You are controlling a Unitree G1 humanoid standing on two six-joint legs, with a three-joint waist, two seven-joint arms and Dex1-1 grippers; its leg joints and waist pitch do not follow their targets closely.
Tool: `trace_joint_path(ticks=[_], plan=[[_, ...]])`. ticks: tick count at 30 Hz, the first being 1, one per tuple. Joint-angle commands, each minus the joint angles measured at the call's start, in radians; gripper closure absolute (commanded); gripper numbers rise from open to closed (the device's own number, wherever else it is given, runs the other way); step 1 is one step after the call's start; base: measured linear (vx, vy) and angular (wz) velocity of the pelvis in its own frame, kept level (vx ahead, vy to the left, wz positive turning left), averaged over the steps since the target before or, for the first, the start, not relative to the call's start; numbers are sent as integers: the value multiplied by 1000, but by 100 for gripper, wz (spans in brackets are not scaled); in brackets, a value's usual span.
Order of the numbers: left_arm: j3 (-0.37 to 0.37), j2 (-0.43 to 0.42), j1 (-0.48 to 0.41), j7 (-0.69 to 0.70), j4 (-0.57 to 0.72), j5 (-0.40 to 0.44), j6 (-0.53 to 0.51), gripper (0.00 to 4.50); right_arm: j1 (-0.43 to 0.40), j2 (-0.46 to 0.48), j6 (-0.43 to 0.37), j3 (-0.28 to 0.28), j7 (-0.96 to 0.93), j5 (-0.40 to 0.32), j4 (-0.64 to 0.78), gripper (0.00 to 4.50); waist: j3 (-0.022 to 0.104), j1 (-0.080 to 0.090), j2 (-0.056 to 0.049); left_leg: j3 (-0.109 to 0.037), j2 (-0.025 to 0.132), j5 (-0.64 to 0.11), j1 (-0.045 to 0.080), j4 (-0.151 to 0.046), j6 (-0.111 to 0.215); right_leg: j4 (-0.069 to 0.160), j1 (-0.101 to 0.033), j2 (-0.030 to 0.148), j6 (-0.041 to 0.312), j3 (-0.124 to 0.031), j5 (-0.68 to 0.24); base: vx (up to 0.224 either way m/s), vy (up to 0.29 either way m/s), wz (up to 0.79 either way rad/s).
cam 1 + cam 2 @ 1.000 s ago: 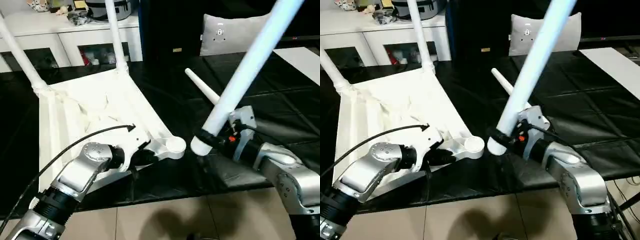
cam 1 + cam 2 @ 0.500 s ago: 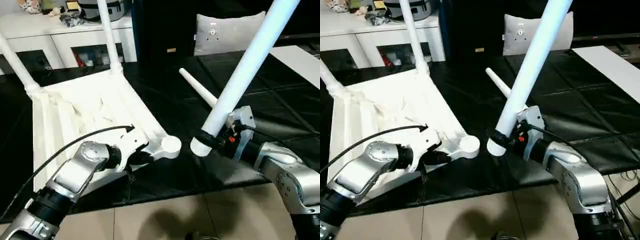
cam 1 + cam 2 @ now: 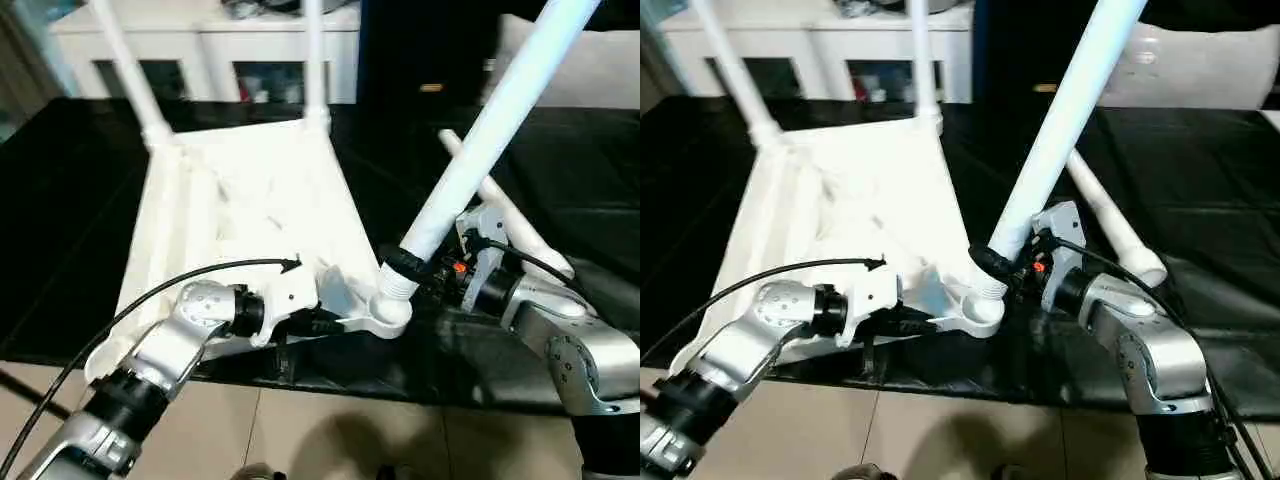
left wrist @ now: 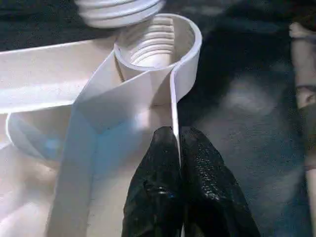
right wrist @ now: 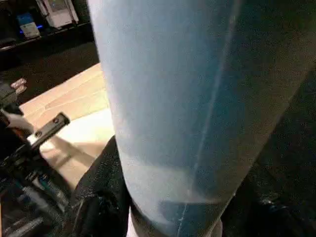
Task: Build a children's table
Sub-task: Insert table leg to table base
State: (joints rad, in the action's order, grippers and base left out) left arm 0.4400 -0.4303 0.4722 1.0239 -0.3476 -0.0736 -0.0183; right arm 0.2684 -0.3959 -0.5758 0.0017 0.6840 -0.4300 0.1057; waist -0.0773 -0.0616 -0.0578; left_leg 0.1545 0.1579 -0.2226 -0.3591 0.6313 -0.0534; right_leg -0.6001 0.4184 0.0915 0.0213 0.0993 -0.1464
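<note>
Right hand point(image 3: 415, 272) grasps third leg point(image 3: 480, 140); threaded end, apart a moment ago, now at corner socket point(image 4: 158, 44). Left hand point(image 4: 177, 148) pinches rim of upturned tabletop point(image 3: 250, 200) on table point(image 3: 60, 200). Judgement: screwing-in next.

black-covered work surface point(image 3: 70, 180) carries upturned white tabletop point(image 3: 250, 200); loose white leg point(image 3: 1110, 225) lies beside it.

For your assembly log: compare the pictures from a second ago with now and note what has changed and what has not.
The right gripper has brought the leg's threaded end from beside the near corner socket to right over it. The left gripper stays clamped on the tabletop rim, two legs stay fitted, and the spare leg lies untouched.
</note>
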Motion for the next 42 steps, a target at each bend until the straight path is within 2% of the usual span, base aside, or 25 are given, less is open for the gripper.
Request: trace_joint_path(ticks=[1, 4, 6, 9, 10, 12, 13, 14, 16, 19, 23, 24, 26, 28, 29, 32, 33, 36, 42], plan=[[-32, -15, 30, -26, -27, 35, 33, 450, 2, -4, 9, -9, -1, -6, 11, 260, 79, 4, 13, -15, 54, -170, -4, -88, 42, 83, -64, 61, 134, -55, -391, 0, 0, 0], [-45, -27, 23, -30, -34, 35, 0, 450, 5, -3, 8, -8, 2, -4, 10, 260, 80, 7, 15, -17, 54, -160, -10, -89, 39, 85, -67, 65, 120, -53, -427, 0, 0, 0], [-50, -32, 16, -35, -27, 32, -21, 450, 5, -3, 8, -6, 4, -4, 10, 260, 81, 11, 16, -15, 53, -136, -12, -88, 45, 85, -67, 65, 123, -53, -406, 0, 0, 0], [-81, -29, -7, -17, -11, -18, -72, 450, 4, -1, 9, -1, 4, -4, 13, 260, 80, 13, 17, -14, 54, -128, -13, -87, 53, 85, -66, 65, 140, -53, -395, 0, 0, 0], [-100, -24, -21, -4, 8, -51, -107, 450, 4, 3, 9, 1, 3, -5, 16, 260, 80, 15, 21, -12, 53, -126, -14, -87, 52, 83, -67, 65, 143, -53, -397, 0, 0, 0], [-106, -23, -26, -1, 16, -62, -118, 408, 5, 4, 9, 2, 2, -5, 17, 260, 79, 19, 19, -14, 52, -123, -15, -87, 57, 85, -68, 64, 141, -51, -404, 0, 0, 0], [-124, -15, -36, -13, 20, -72, -120, 408, 9, 11, 6, 7, -1, -7, 20, 260, 79, 22, 24, -13, 52, -120, -15, -86, 59, 84, -67, 63, 140, -51, -402, 0, 0, 0], [-124, -16, -37, -21, 12, -61, -105, 398, 11, 14, 5, 9, -1, -7, 20, 260, 79, 23, 21, -13, 51, -118, -16, -86, 63, 85, -68, 64, 142, -50, -405, 0, 0, 0], [-122, -18, -35, -29, -7, -45, -91, 392, 15, 17, 6, 13, 1, -7, 17, 260, 78, 23, 22, -11, 52, -127, -12, -86, 67, 91, -63, 62, 133, -50, -428, 0, 0, 0], [-122, -19, -33, -20, -13, -49, -106, 358, 19, 18, 6, 15, 3, -6, 14, 260, 76, 20, 22, -11, 53, -146, -8, -88, 58, 96, -61, 62, 117, -50, -469, 0, 0, 0], [-115, -26, -24, 10, -28, -45, -108, 358, 22, 15, 8, 16, 8, -6, 10, 260, 76, 20, 22, -13, 54, -156, -7, -91, 51, 96, -61, 62, 107, -50, -476, 0, 0, 0], [-119, -22, -17, 10, -41, -42, -105, 382, 23, 14, 8, 15, 9, -5, 9, 260, 77, 19, 22, -13, 54, -152, -7, -90, 51, 95, -61, 63, 109, -50, -465, 0, 0, 0], [-118, -20, -13, 16, -47, -41, -100, 391, 24, 14, 7, 15, 10, -4, 9, 260, 78, 18, 24, -13, 54, -142, -9, -90, 52, 93, -63, 64, 115, -51, -446, 0, 0, 0], [-106, -18, -4, 39, -60, -36, -94, 406, 29, 11, -3, 21, 14, -1, 15, 260, 78, 17, 21, -12, 53, -139, -9, -90, 53, 93, -63, 64, 116, -51, -447, 0, 0, 0], [-100, -17, -1, 48, -63, -35, -99, 430, 34, 7, -12, 31, 18, 2, 17, 260, 78, 18, 21, -12, 53, -140, -9, -90, 52, 93, -63, 63, 116, -51, -447, 0, 0, 0], [-89, -18, 5, 66, -69, -26, -105, 441, 47, -5, -28, 55, 27, 15, 17, 260, 79, 18, 22, -12, 53, -142, -8, -89, 49, 93, -64, 64, 118, -51, -448, 0, 0, 0], [-74, -20, 10, 81, -78, -14, -99, 449, 65, -16, -40, 82, 36, 33, 8, 260, 79, 19, 21, -13, 54, -140, -9, -90, 48, 92, -65, 64, 119, -51, -446, 0, 0, 0], [-62, -20, 19, 95, -89, -4, -94, 450, 89, -24, -54, 108, 47, 48, -10, 260, 80, 19, 20, -12, 54, -130, -8, -88, 50, 87, -64, 62, 134, -52, -410, 0, 0, 0], [-37, -22, 59, 132, -124, 42, -12, 450, 147, -52, -69, 190, 103, 89, -82, 260, 83, 16, 26, -10, 56, -113, -9, -86, 51, 80, -68, 65, 162, -54, -361, 0, 0, 0]])
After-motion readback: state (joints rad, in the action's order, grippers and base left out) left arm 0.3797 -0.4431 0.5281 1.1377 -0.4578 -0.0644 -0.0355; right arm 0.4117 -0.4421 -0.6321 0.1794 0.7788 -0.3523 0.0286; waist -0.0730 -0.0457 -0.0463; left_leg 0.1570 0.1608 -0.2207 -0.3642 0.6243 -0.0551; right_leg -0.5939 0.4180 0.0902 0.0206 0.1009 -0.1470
